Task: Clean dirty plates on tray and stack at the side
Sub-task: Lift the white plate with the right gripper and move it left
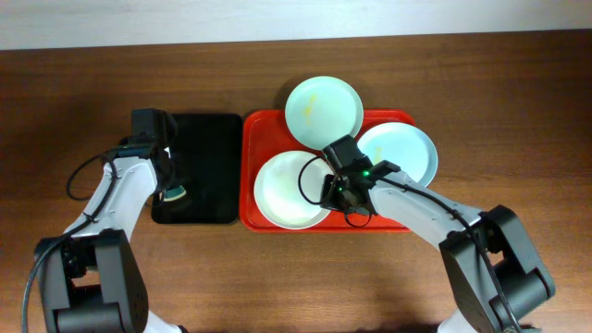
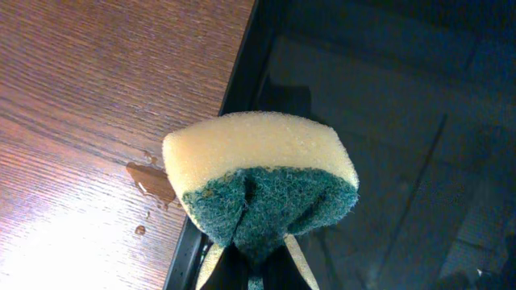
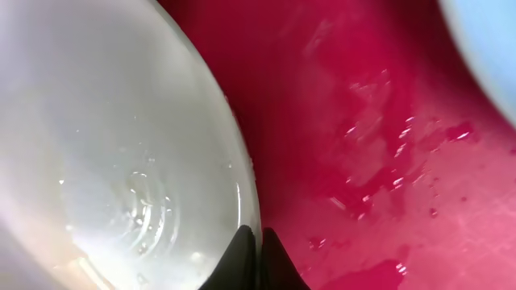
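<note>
The red tray (image 1: pixel 252 139) holds three plates. The mint green plate (image 1: pixel 323 111) with a faint yellow smear sits at the back. The pale blue plate (image 1: pixel 404 151) is at the right. The white plate (image 1: pixel 287 191) is at the front left. My right gripper (image 1: pixel 333 191) is shut on the white plate's right rim; the right wrist view shows the fingers (image 3: pixel 260 242) pinching that rim (image 3: pixel 121 161) over the wet tray (image 3: pixel 363 121). My left gripper (image 1: pixel 173 192) is shut on a yellow and green sponge (image 2: pixel 258 177) at the black tray's left edge.
The smaller black tray (image 1: pixel 208 139) lies left of the red tray, touching it; it also shows in the left wrist view (image 2: pixel 387 121). A small brown smear (image 2: pixel 151 181) marks the wooden table (image 1: pixel 462 74) beside it. The blue plate's edge (image 3: pixel 484 48) is near my right gripper.
</note>
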Motion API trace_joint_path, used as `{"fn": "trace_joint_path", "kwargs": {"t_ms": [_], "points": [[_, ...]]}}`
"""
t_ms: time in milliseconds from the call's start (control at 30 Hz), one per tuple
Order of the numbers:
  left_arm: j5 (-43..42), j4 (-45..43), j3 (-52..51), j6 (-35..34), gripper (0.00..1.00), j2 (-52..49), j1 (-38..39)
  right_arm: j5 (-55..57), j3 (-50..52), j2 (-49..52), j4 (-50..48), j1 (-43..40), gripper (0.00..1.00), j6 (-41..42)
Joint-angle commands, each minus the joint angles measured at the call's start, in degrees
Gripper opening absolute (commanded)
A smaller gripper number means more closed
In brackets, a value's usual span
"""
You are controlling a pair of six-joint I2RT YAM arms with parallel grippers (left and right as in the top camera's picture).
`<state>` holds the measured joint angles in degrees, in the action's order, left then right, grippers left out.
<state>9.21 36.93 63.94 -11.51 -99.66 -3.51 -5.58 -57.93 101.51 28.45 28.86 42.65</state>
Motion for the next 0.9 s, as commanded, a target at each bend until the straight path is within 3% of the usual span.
{"fn": "trace_joint_path", "kwargs": {"t_ms": [0,400,700,867], "points": [[-0.46,-0.42,-0.44,0.94,0.00,0.26,-0.15,-5.22,0.22,-5.55,0.46,0.26,0.04,-0.20],[-0.48,-0.37,-0.44,0.94,0.00,0.26,-0.15,-5.42,-1.95,-14.99,7.08,0.28,0.04,-0.15],[-1.09,-0.37,-0.44,0.94,0.00,0.26,-0.15,-1.36,-13.42,-8.37,7.15,0.50,0.04,-0.04],[-1.11,-0.46,-0.44,0.94,0.00,0.26,-0.15,2.99,-20.46,-0.11,1.01,2.54,0.04,0.02]]}}
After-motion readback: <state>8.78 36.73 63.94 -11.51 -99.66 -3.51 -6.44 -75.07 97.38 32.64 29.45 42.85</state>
